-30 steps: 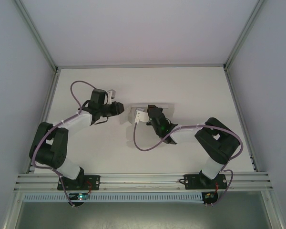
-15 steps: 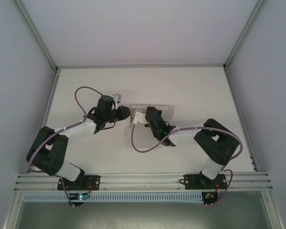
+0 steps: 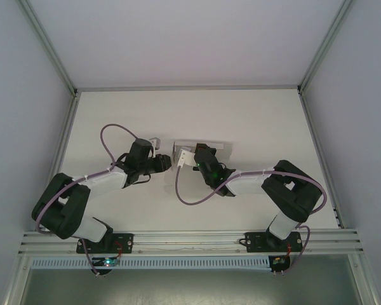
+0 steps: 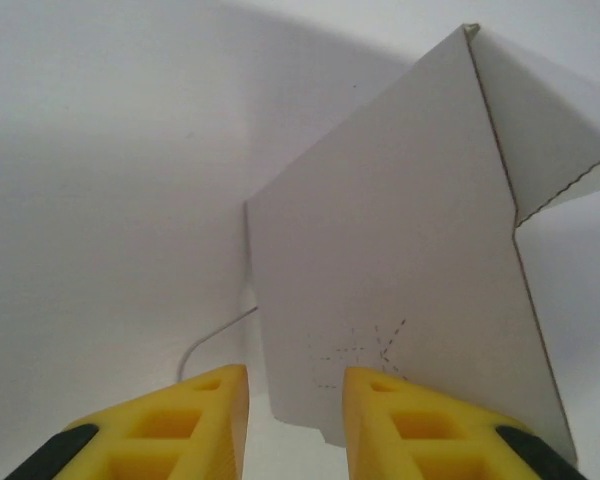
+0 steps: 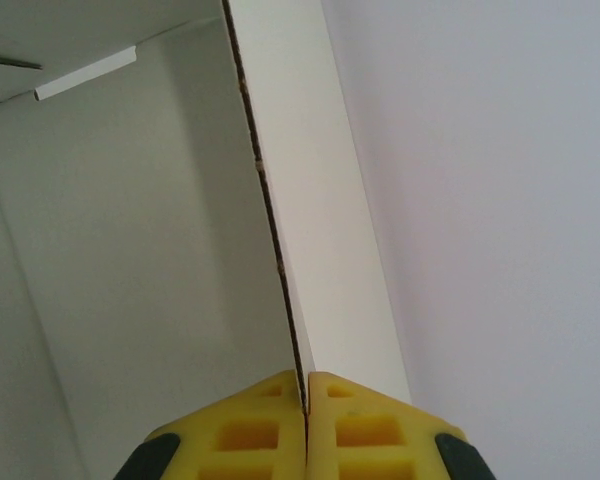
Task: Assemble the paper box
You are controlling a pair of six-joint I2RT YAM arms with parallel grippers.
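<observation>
The paper box is a white paperboard piece, partly folded, at the middle of the table's far half. My right gripper is over its left part. In the right wrist view that gripper is shut on the thin upright edge of a box wall. My left gripper sits just left of the box. Its yellow fingers stand a little apart in the left wrist view, so the left gripper is open. A raised box panel with faint dashed marks stands right in front of them, ungripped.
The white table is bounded by metal rails and grey walls on the left, right and back. Purple cables loop from both arms over the table near the box.
My left arm has moved slightly, bringing its gripper a little lower and nearer to me, still at the box's left side. The right gripper has stayed shut on the box, shifting slightly.
</observation>
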